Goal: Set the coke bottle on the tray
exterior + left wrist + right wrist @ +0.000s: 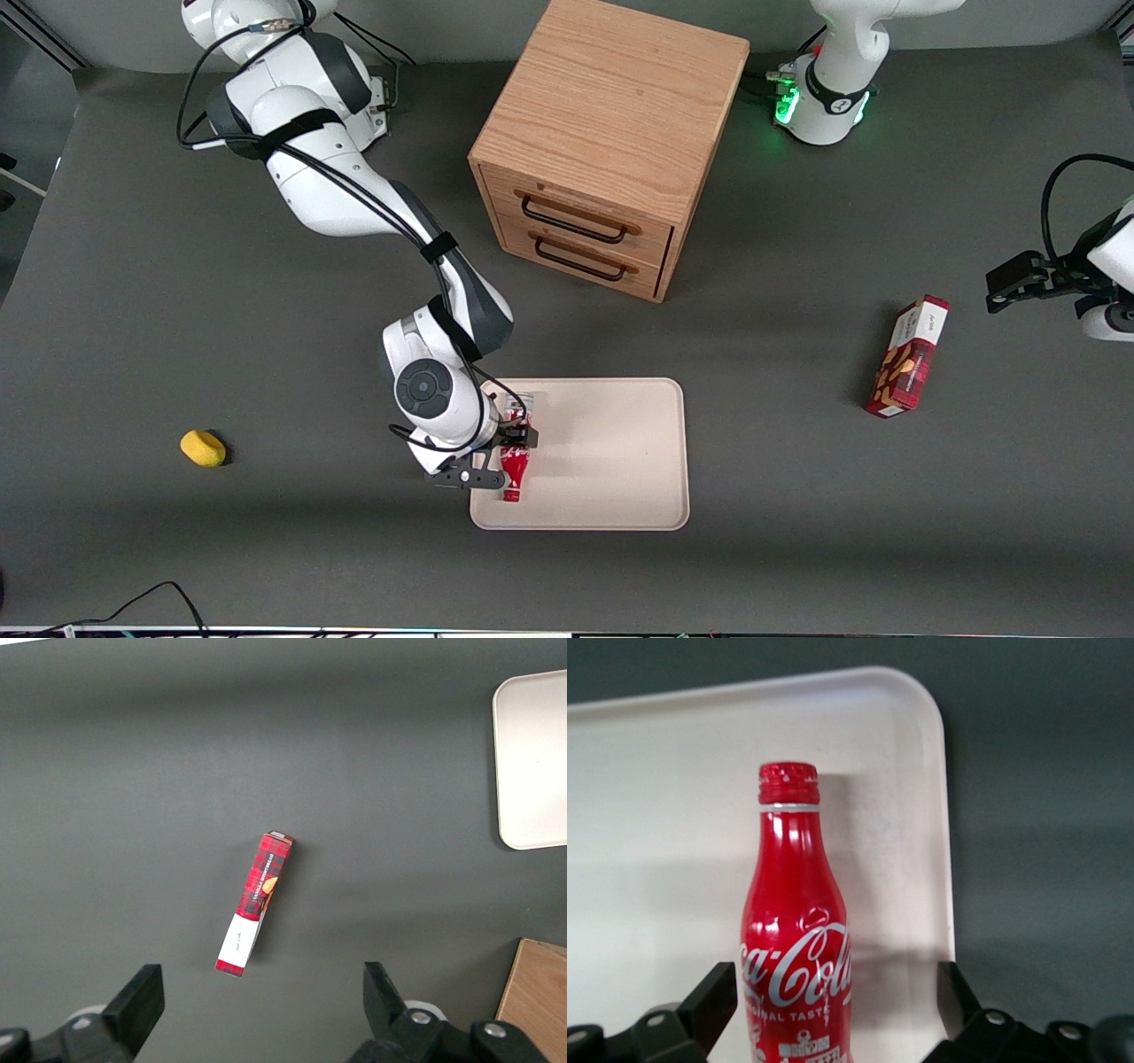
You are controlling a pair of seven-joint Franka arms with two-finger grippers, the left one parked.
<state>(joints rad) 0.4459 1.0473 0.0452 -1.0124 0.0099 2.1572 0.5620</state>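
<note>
The coke bottle [514, 467] lies on the beige tray [611, 452], near the tray's edge toward the working arm's end, with its red cap pointing toward the front camera. My right gripper [508, 440] is low over the bottle's body. In the right wrist view the bottle [796, 930] lies between the two black fingers [713, 997]. The gripper [833, 983] is open, with a wide gap beside the bottle on one side. The tray [656, 815] shows under the bottle. A corner of the tray [532, 753] also shows in the left wrist view.
A wooden two-drawer cabinet [602, 142] stands farther from the front camera than the tray. A red-and-white snack box [908, 357] lies toward the parked arm's end and also shows in the left wrist view [255, 904]. A small yellow object [203, 447] lies toward the working arm's end.
</note>
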